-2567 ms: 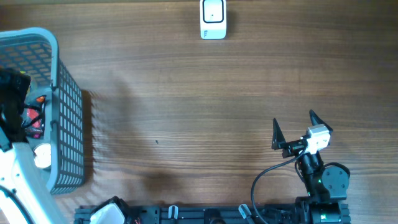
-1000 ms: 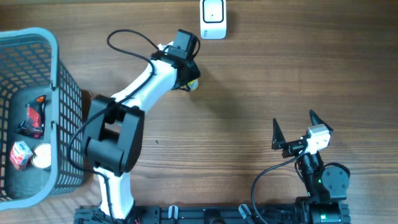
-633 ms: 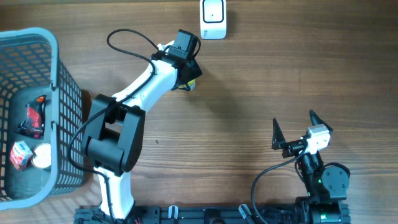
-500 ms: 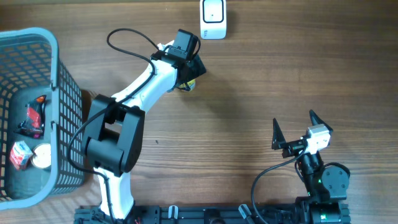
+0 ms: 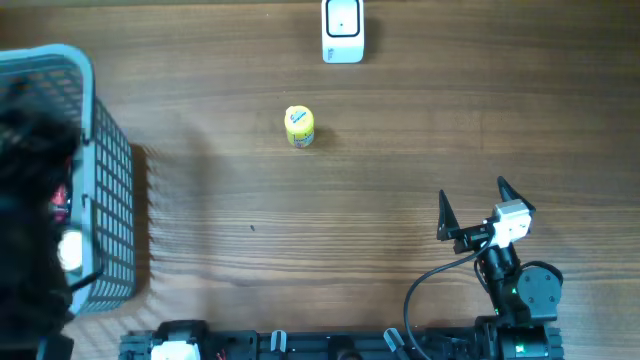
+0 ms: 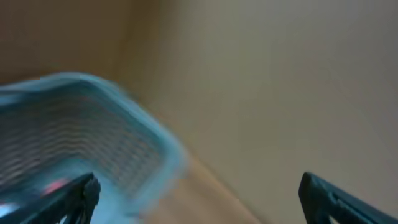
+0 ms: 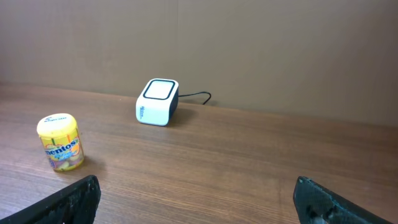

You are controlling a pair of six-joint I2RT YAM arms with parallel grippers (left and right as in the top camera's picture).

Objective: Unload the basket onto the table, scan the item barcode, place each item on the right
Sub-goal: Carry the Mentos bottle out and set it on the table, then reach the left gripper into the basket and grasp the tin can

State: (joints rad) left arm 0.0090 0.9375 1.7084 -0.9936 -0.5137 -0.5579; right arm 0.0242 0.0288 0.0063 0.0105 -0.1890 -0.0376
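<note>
The item, a small yellow Mentos jar (image 5: 299, 127) (image 7: 60, 142), stands upright and alone on the wooden table, with nothing touching it. The white barcode scanner (image 5: 343, 30) (image 7: 157, 101) sits at the far edge, just behind and right of the jar. My left arm (image 5: 30, 180) is a dark blur over the basket at the far left. In the left wrist view my left gripper (image 6: 199, 196) is open and empty, above the basket's blue rim (image 6: 124, 118). At the near right, my right gripper (image 5: 472, 195) (image 7: 196, 196) is open with nothing between its fingers.
The blue-grey mesh basket (image 5: 110, 160) stands at the left edge with a few small packets inside, among them a white round one (image 5: 68, 250). A black cable (image 7: 196, 96) runs from the scanner along the back wall.
My left gripper opened and let go of the yellow jar below the scanner. The left arm then swung away left over the basket. The right arm has not moved.
</note>
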